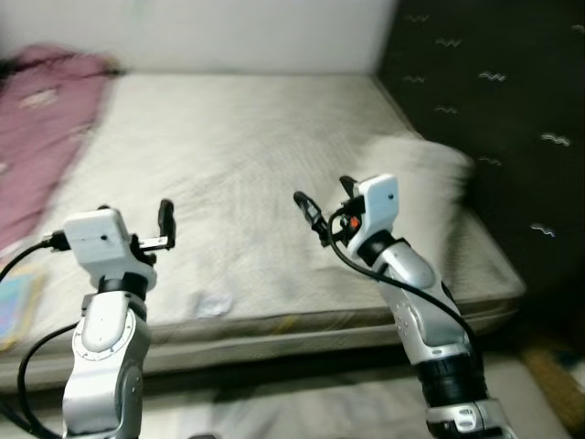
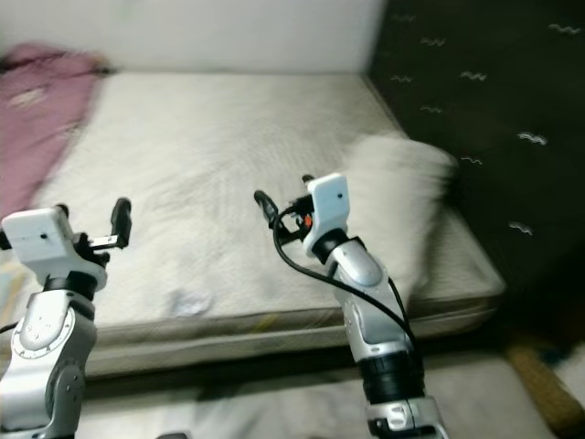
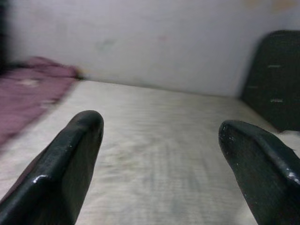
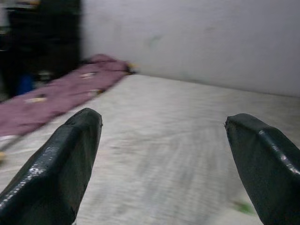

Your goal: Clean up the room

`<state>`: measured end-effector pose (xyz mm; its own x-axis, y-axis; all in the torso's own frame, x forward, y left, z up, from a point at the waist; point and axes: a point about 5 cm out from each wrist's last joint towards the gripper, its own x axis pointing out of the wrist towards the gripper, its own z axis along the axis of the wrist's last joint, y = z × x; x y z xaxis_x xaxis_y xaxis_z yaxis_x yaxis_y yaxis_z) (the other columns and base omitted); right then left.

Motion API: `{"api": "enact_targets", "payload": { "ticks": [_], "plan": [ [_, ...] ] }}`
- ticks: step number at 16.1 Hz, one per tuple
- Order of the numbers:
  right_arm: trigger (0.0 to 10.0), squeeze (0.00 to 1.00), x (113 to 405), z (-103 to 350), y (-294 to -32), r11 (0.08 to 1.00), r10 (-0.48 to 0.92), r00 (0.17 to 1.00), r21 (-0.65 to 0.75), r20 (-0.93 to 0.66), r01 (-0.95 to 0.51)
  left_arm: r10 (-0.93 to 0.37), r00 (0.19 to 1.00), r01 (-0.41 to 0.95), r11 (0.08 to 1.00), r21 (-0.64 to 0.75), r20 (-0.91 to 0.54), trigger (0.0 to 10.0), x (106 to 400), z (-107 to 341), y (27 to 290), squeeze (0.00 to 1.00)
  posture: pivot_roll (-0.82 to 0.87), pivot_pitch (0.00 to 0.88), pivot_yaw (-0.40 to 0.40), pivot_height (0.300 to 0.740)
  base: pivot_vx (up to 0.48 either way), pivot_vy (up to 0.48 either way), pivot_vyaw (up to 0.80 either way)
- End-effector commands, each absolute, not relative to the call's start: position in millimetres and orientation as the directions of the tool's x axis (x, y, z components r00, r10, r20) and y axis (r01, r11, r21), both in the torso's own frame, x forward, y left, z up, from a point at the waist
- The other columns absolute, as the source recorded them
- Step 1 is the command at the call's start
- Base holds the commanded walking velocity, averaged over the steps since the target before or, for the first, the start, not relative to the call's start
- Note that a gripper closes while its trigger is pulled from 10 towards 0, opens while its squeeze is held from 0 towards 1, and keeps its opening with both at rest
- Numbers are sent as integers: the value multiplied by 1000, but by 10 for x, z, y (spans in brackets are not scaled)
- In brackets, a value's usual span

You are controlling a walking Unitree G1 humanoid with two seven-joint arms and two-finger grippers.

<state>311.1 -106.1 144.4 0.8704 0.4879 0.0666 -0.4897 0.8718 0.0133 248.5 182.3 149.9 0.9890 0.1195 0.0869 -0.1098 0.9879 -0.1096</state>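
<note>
Blurrily, a white pillow lies on the mattress just beyond the right gripper; left gripper, like it, gapes wide.

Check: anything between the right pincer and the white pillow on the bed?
Nothing visible. The right pincer hangs open over bare mattress, and the white pillow lies just to its right by the dark headboard. The left pincer is open too, far off.
</note>
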Motion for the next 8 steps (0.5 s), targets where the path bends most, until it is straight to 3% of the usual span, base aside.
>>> {"api": "enact_targets", "payload": {
  "ticks": [1, 5, 8],
  "plan": [
    [10000, 0, 3125, 1486, -1102, 877, 478, 874, 6, 81, -480, 95, 991, -84, 990, -112, 96, 10000, 2490, 1520, 1776, 0, 48, 0, -66, 740, 315, 0, 0],
    [10000, 0, 3138, 1488, -1101, 878, 476, 875, 7, 83, -478, 96, 991, -85, 990, -117, 94, 10000, 2496, 1517, 1775, 0, 49, 0, -66, 740, 308, 0, 0],
    [10000, 0, 3134, 1485, -1104, 879, 475, 876, 9, 84, -477, 101, 991, -88, 986, -142, 88, 10000, 2502, 1505, 1755, 0, 48, 0, -65, 740, 0, 0, 0]
  ]
}}
